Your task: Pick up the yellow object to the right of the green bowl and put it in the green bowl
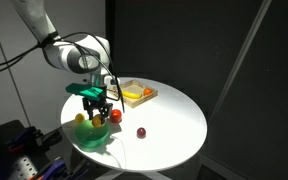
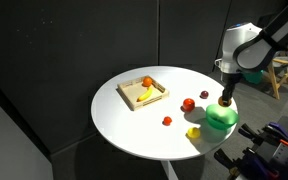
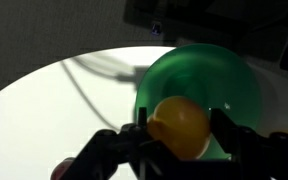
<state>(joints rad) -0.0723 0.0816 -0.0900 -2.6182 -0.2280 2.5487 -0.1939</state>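
Far left on the white round table (image 2: 134,135) sat the wooden tray (image 2: 126,99), and you had an orange ball (image 2: 147,81) and a long yellow piece (image 2: 144,97) lying in it. Moving right onto bare tabletop, there was a small red piece (image 2: 167,121), then a bigger red one (image 2: 188,104), and a dark one (image 2: 205,95) a bit further back. Next came a yellow lump (image 2: 193,132), resting on the table just beside the green bowl (image 2: 221,120). And there at the right was your gripper (image 2: 226,100), pointing straight down over that bowl. In the wrist view the picture was clear: the yellow object (image 3: 179,122), rounded and orange-tinged, was clamped between your two dark fingers (image 3: 232,138), one pressed on each side. The bowl's green hollow filled the frame right behind it. So you had it grasped and over the bowl, not lying in it. In both exterior views the piece showed between the fingers, but I couldn't tell how high above the bowl's floor it hung. A blurred red shape (image 3: 59,170) also showed at the wrist view's lower left corner, possibly one of the red pieces.
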